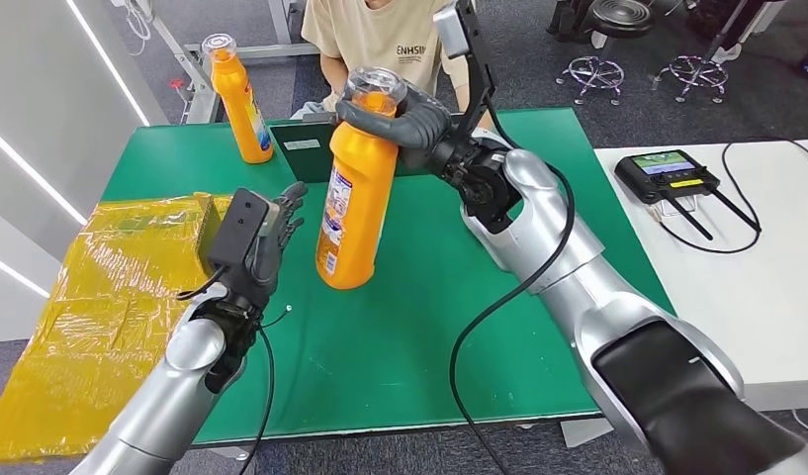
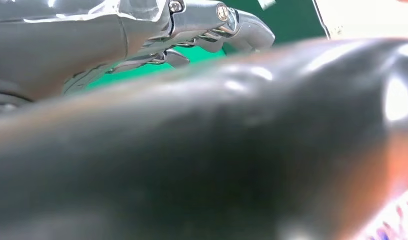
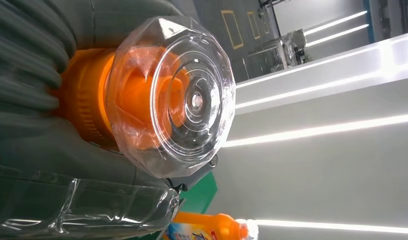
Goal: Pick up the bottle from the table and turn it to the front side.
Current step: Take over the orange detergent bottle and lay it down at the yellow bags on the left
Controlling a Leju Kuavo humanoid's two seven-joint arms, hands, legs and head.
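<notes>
An orange bottle [image 1: 356,193] with a clear cap [image 3: 172,95] hangs above the green table [image 1: 409,327], tilted, its label facing left. My right hand [image 1: 400,117] grips its neck just under the cap; grey fingers [image 3: 27,60] wrap the orange neck in the right wrist view. My left hand [image 1: 266,237] stands just left of the bottle's lower body, fingers [image 2: 211,30] spread and holding nothing, a small gap between them and the bottle.
A second orange bottle [image 1: 239,99] stands upright at the table's back left, also visible as [image 3: 211,231]. A yellow plastic-wrapped bundle [image 1: 93,307] lies on the left. A person in a beige shirt [image 1: 380,35] sits behind the table. A black device [image 1: 669,176] lies on the white table at right.
</notes>
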